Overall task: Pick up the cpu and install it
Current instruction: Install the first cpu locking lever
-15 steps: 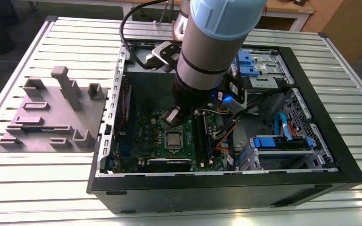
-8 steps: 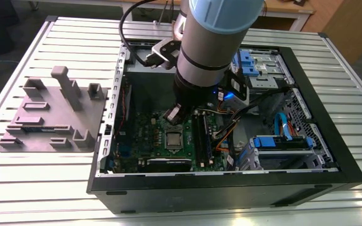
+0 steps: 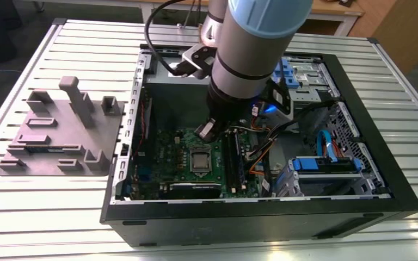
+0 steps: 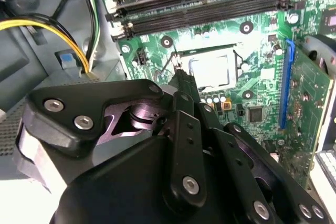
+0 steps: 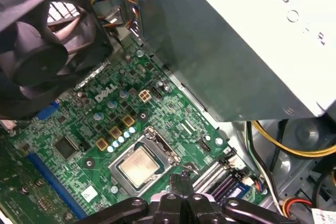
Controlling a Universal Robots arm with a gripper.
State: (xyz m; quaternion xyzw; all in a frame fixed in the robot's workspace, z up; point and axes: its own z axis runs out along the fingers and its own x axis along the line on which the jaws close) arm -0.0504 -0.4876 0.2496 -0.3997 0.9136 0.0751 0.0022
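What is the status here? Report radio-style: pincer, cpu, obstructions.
Pincer shut, tip beside socket. Cpu lying in socket. Cables off to the side, none over it.

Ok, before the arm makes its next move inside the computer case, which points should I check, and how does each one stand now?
1. The small silvery square cpu sits in the metal-framed socket: ok, it lies flat inside.
2. The gripper is free of the cpu: ok, shut, holding nothing.
3. The socket's cover is clamped down: cannot tell.
4. The yellow cables stay away from the socket: ok.
5. The grey moulded tray is outside the black case: ok, on the slatted table.
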